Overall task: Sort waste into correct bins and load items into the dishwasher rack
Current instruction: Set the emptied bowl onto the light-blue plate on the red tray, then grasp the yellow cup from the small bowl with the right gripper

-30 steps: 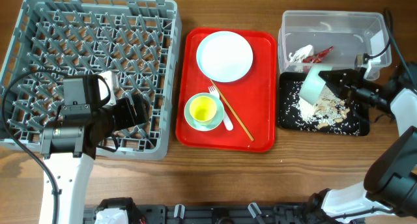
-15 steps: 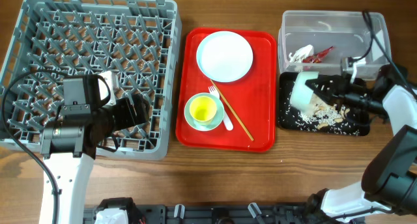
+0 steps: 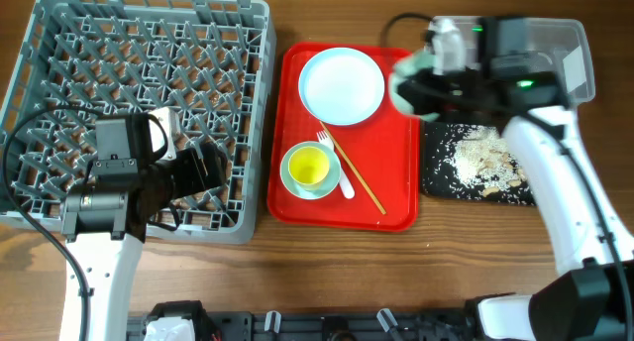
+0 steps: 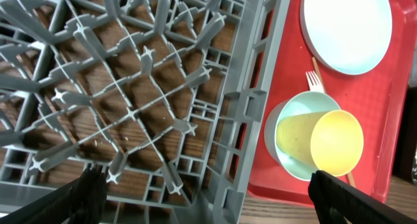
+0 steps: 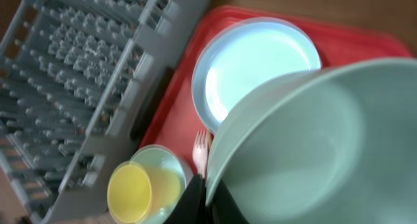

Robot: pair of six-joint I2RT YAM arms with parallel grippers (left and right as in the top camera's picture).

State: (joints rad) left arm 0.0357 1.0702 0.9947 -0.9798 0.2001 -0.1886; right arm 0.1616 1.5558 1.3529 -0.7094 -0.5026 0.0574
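Observation:
My right gripper (image 3: pixel 433 83) is shut on the rim of a pale green bowl (image 3: pixel 408 83) and holds it tilted above the right edge of the red tray. In the right wrist view the bowl (image 5: pixel 313 146) fills the lower right of the frame, its rim between the jaws (image 5: pixel 210 198). Rice crumbs (image 3: pixel 485 158) lie in the black tray (image 3: pixel 436 182). The clear tub (image 3: pixel 570 44) is mostly hidden by my arm; wrapper and scrap are hidden. My left gripper (image 3: pixel 213 168) is open and empty over the grey rack (image 3: pixel 139 93); its jaws (image 4: pixel 208 208) are spread wide.
On the red tray (image 3: pixel 396 202) lie the white plate (image 3: pixel 342 85), a second bowl (image 3: pixel 293 182) holding the yellow cup (image 3: pixel 309 166), the white fork (image 3: pixel 342 182) and chopsticks (image 3: pixel 362 182). The left wrist view shows the rack's wall (image 4: pixel 241 120) and the cup (image 4: pixel 326 142).
My right arm has swung left from over the black tray to the red tray's right edge, carrying the bowl. Crumbs stay in the black tray. The left arm has not moved.

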